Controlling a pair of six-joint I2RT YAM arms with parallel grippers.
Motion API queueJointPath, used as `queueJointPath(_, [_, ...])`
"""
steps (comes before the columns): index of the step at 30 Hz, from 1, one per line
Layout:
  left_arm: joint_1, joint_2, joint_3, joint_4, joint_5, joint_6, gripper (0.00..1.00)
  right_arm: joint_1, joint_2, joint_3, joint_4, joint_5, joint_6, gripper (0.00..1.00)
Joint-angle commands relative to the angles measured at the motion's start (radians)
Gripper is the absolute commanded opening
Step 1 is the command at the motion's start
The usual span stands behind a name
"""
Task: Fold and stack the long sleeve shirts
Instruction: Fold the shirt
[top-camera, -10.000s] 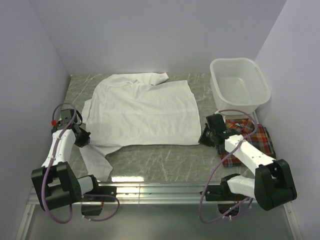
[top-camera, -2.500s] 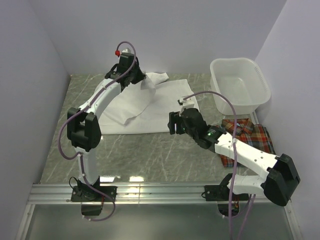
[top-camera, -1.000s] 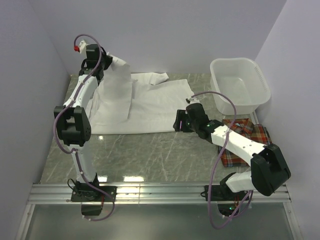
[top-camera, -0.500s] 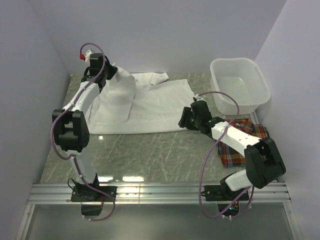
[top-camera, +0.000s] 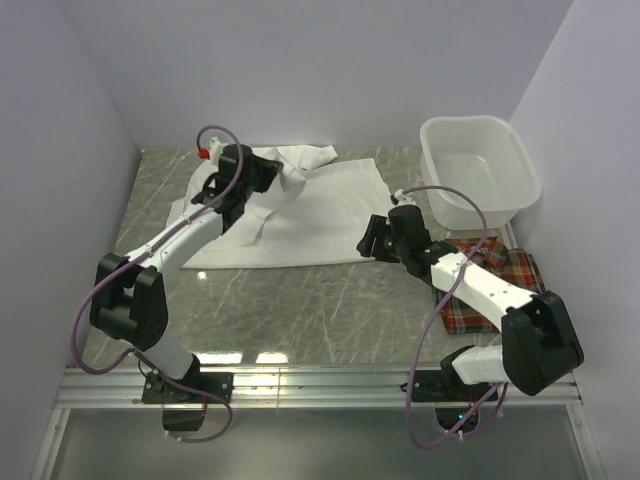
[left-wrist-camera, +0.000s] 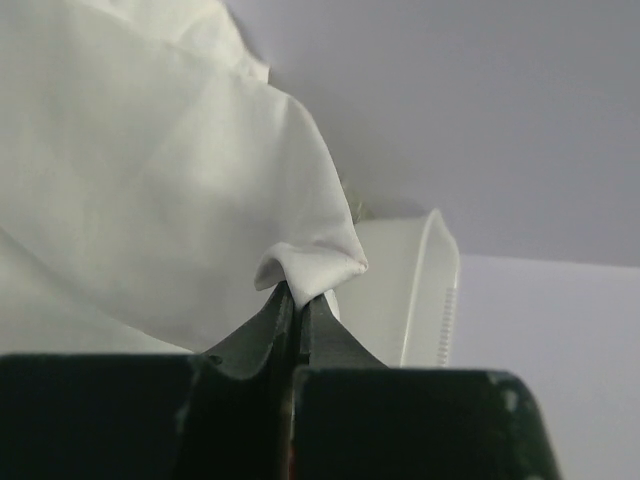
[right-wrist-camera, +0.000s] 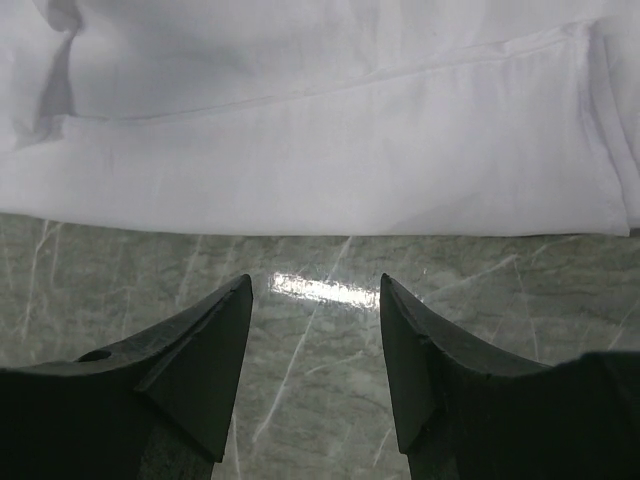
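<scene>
While the left gripper (top-camera: 270, 180), in the upper left of the top view, is clamped on a raised fold of the white shirt (top-camera: 330, 212) spread mid-frame, the right gripper (top-camera: 367, 244) gapes empty just right of the shirt's lower right corner, the hem (right-wrist-camera: 300, 218) lying crosswise ahead of its fingertips.

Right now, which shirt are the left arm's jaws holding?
The white shirt, a fold pinched in those jaws; the plaid shirt lies apart at the right.
</scene>
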Motion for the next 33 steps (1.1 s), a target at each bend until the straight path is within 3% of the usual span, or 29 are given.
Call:
queueJointPath(1, [-0.069,-0.036,-0.080,0.116,-0.045,-0.153,0.04,-0.005,-0.072,-0.019,0.047,0.007,-0.007,0.61])
queueJointPath(6, [-0.179,-0.071,-0.201,0.222,-0.086,-0.197,0.04,-0.004,-0.105,-0.045,0.057,-0.001,-0.033,0.61])
queueJointPath(11, [-0.193,-0.088,-0.204,0.153,-0.157,-0.138,0.05,-0.005,-0.113,-0.046,0.080,-0.065,-0.059,0.61])
queueJointPath(15, [-0.147,-0.103,-0.161,0.128,-0.244,-0.051,0.04,-0.004,-0.104,-0.034,0.075,-0.087,-0.087,0.61])
queueJointPath(21, [0.015,-0.071,-0.043,0.064,-0.227,0.003,0.04,0.005,-0.090,-0.014,0.061,-0.103,-0.107,0.61])
queueJointPath(25, [0.063,-0.051,0.003,0.044,-0.238,0.024,0.04,0.018,-0.084,-0.014,0.061,-0.113,-0.113,0.61])
queueJointPath(28, [0.080,-0.083,-0.023,0.045,-0.226,-0.028,0.04,0.019,-0.082,-0.009,0.060,-0.113,-0.119,0.61])
queueJointPath(33, [0.028,-0.184,-0.193,0.121,-0.151,-0.138,0.06,0.022,-0.087,-0.017,0.060,-0.110,-0.119,0.61])
